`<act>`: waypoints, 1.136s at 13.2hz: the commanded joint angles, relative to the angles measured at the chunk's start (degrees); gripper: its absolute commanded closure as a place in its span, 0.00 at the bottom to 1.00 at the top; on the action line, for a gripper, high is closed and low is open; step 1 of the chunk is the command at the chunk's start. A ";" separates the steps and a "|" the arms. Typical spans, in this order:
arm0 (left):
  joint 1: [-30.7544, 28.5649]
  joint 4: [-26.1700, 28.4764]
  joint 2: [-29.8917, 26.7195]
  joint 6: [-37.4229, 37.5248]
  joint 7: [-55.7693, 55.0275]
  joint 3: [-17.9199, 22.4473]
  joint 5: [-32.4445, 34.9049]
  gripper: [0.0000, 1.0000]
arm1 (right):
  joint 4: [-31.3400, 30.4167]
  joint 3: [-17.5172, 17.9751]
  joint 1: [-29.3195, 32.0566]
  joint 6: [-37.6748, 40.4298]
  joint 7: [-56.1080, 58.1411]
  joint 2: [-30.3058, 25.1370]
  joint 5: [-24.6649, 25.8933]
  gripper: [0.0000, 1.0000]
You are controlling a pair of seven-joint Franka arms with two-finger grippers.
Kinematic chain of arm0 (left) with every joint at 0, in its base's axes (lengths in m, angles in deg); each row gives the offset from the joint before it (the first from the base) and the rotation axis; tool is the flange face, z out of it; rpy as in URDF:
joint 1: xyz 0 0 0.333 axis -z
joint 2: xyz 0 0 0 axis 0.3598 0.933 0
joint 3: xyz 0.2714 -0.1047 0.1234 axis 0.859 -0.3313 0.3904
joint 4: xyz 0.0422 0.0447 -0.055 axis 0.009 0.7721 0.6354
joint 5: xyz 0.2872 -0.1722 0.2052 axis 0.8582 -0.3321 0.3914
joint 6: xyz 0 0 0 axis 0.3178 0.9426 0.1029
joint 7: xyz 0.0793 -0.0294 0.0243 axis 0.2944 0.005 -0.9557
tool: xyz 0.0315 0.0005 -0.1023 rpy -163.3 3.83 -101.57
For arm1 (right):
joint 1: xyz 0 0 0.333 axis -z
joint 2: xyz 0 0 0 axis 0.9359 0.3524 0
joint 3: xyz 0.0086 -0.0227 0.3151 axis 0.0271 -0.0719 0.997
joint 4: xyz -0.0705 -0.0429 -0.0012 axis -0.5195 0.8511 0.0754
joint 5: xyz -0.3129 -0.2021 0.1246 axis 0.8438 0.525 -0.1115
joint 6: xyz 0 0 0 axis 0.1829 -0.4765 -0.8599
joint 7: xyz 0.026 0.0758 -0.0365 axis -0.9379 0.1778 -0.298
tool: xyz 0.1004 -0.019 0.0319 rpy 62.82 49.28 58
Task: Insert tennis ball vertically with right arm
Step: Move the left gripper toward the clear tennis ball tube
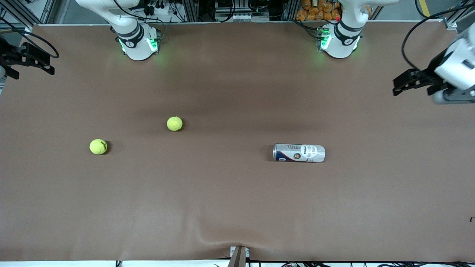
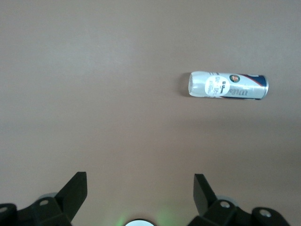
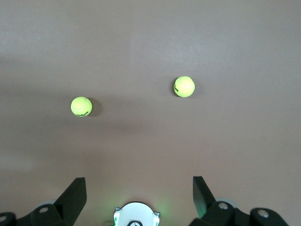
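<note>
Nothing is picked up yet; the ball job is just starting.

The can lies on its side on the brown surface. One tennis ball sits well away from the can, toward the right arm's end. The other ball is even more that way. The right gripper hangs high above both balls, fingers wide and empty. The left gripper is moving toward the can, fingers wide too. Next, I think the can must stand up and the right arm must drop to a ball.
</note>
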 commanded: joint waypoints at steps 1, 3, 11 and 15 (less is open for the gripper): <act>1.11 -0.55 3.41 0.25 0.35 -2.44 0.14 0.00 | 0.22 0.15 0.40 0.25 -0.59 -0.23 -0.83 0.00; 1.47 -0.28 5.43 -0.97 0.44 -4.72 0.74 0.00 | 0.22 0.15 0.49 0.25 -0.59 -0.23 -0.83 0.00; 10.86 4.29 10.97 -5.29 0.53 -9.39 10.50 0.00 | 0.13 0.15 0.49 0.25 -0.59 -0.23 -0.83 0.00; 12.80 4.38 14.84 -6.60 4.55 -9.48 11.64 0.00 | 0.13 0.15 0.49 0.25 -0.59 -0.23 -0.83 0.00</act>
